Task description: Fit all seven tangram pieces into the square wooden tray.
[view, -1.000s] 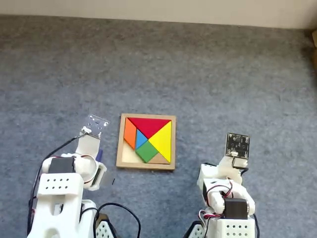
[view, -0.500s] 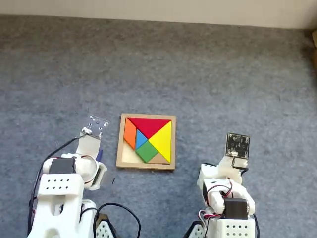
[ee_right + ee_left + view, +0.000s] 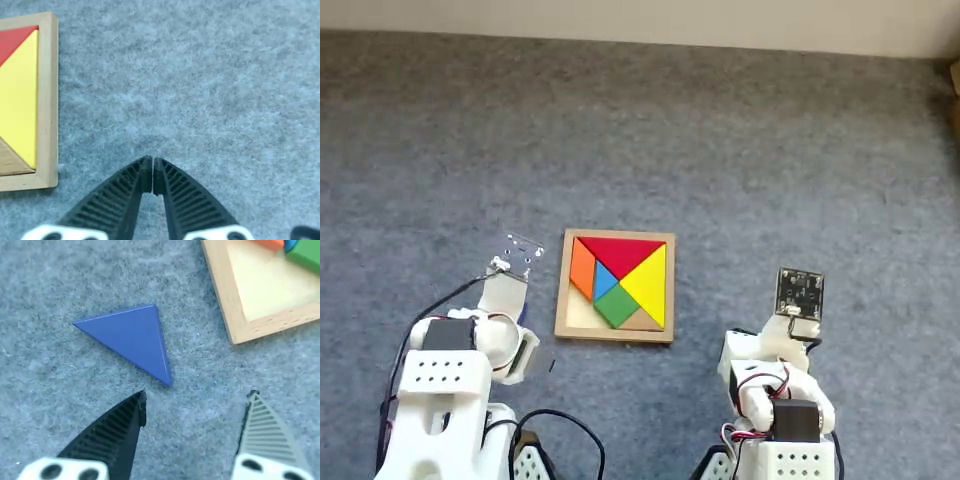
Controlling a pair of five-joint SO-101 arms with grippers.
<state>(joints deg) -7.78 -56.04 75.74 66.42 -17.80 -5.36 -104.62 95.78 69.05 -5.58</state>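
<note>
The square wooden tray (image 3: 563, 300) lies mid-table with red (image 3: 618, 252), yellow (image 3: 648, 283), orange (image 3: 582, 270), small blue (image 3: 605, 281), green (image 3: 616, 305) and brown (image 3: 642, 320) pieces in it. Its near-left corner (image 3: 265, 285) is bare wood. A dark blue triangle (image 3: 132, 340) lies flat on the carpet just outside that tray corner (image 3: 235, 322). My left gripper (image 3: 197, 396) hangs open just short of the triangle, not touching it. My right gripper (image 3: 152, 161) is shut on nothing, over bare carpet beside the tray's right rim (image 3: 47, 100).
Grey carpet covers the table, with open room beyond the tray and to both sides. The left arm (image 3: 500, 295) stands close to the tray's left edge, the right arm (image 3: 798, 295) some way off its right edge. A pale wall runs along the far side.
The left arm's wrist has tilted slightly and edged a little toward the tray. The right arm and the pieces in the tray have not moved.
</note>
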